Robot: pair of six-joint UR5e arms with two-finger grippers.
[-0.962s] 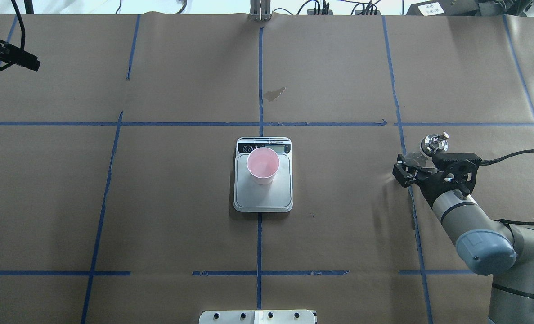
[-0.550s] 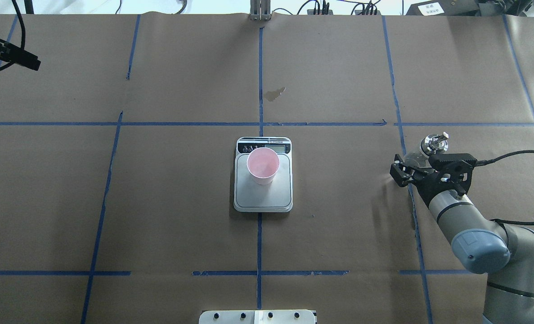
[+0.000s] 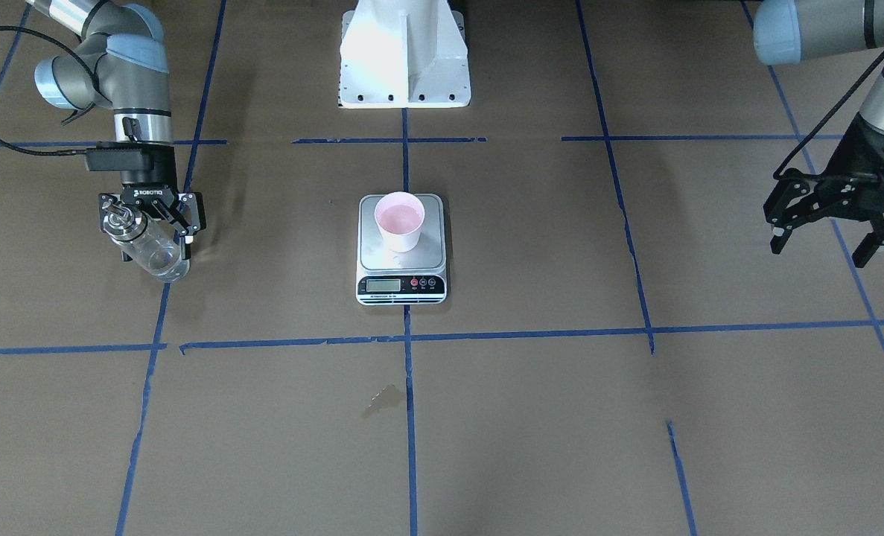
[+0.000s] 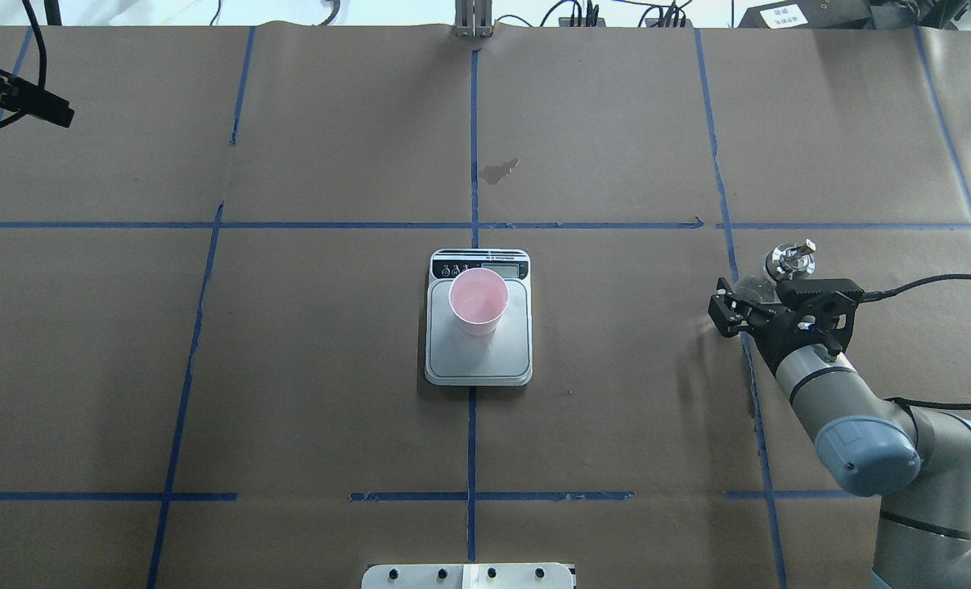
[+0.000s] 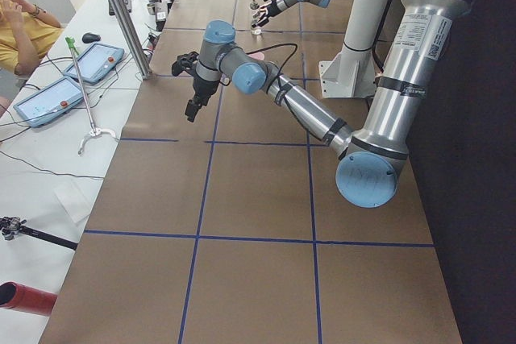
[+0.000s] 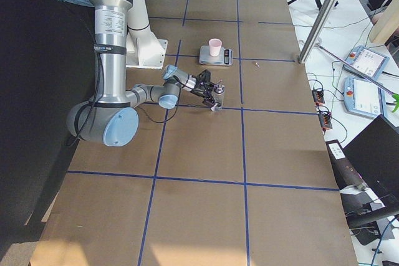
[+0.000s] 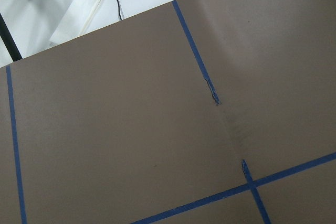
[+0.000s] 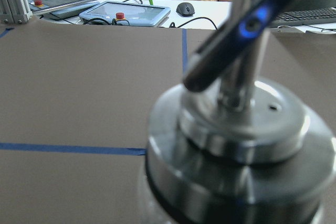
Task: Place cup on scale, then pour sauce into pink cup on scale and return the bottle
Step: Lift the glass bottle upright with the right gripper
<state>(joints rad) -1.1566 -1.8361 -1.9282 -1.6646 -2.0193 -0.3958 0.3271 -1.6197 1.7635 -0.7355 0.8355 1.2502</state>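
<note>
We look down on a table covered in brown paper [image 4: 330, 327], marked into squares with blue tape lines [image 4: 473, 164]. A white bench with tablets [image 6: 368, 63] runs along the far edge, and a person in yellow [image 5: 20, 34] sits there.

At the middle lies the flat rectangular kitchen scale [image 4: 478, 364], with a silver plate and a black display strip. The small pale pink paper cup [image 4: 478, 301] stands upright on the plate, toward the display end.

Well off to the robot's right of the scale stands the small clear glass bottle [image 4: 789, 260] with a shiny metal collar and spout, upright on the paper. The right gripper [image 3: 155, 251] sits around it, its black fingers [image 3: 188, 223] spread wider than the glass (we see no pinch on it). In the right wrist view the collar fills the foreground, blurred.

The left gripper [image 3: 820, 251] hangs well off on the scale's other side, jaws wide and holding nothing.

One tape line runs under the bottle. A small dark stain [image 4: 499, 171] marks the paper beyond the scale's display end, and the white robot base [image 3: 404, 52] stands behind the scale's opposite end.
</note>
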